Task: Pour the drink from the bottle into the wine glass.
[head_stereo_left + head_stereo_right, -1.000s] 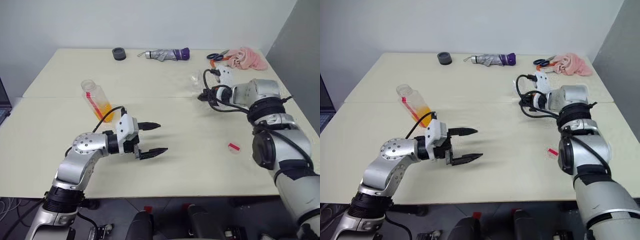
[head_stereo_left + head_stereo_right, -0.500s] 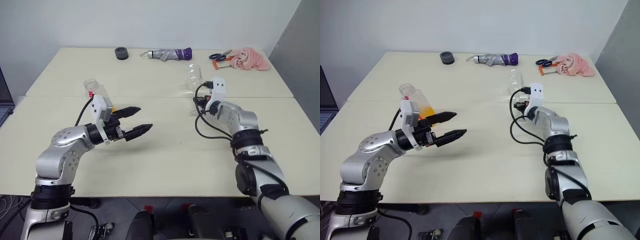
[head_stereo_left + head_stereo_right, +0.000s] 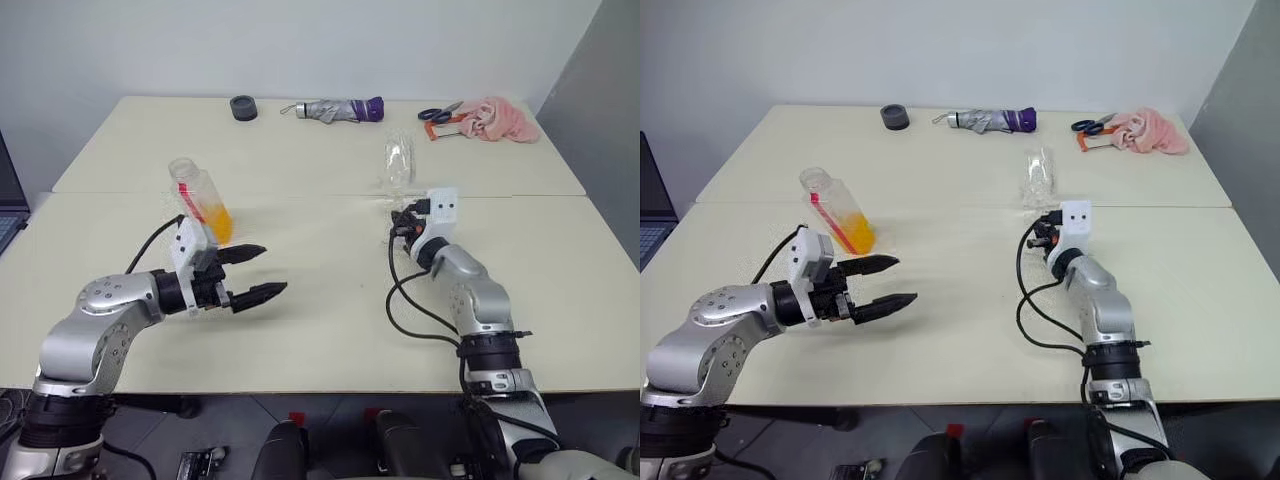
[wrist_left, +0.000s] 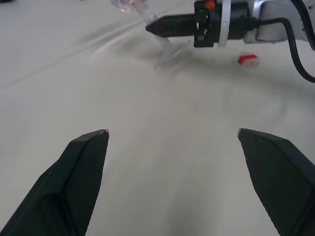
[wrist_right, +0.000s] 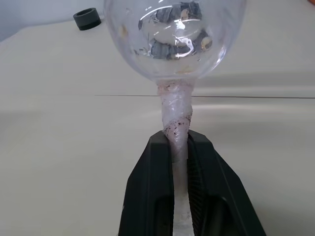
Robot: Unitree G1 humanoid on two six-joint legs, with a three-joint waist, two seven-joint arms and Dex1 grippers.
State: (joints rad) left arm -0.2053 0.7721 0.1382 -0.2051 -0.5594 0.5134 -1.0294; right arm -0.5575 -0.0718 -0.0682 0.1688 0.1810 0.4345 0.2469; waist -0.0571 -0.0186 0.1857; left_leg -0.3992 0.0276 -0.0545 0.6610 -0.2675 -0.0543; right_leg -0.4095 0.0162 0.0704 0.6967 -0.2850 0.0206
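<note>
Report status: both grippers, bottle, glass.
Left gripper open, empty, beside the small clear plastic bottle of orange drink. Right gripper shut on the clear wine glass's stem. Bottle uncapped, unheld. Nothing between them.

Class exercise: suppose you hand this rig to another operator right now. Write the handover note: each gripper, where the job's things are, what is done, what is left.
Right gripper: shut on the stem of the wine glass, which stands upright near the table's middle seam; its bowl looks empty.
Left gripper: open, holding nothing, hovering over the table just in front of the bottle.
Bottle: upright, uncapped, the drink in its lower part. A small red cap lies on the table by the right arm.
Done: cap off, glass gripped.
Left: grasp the bottle, pour into the glass.
</note>
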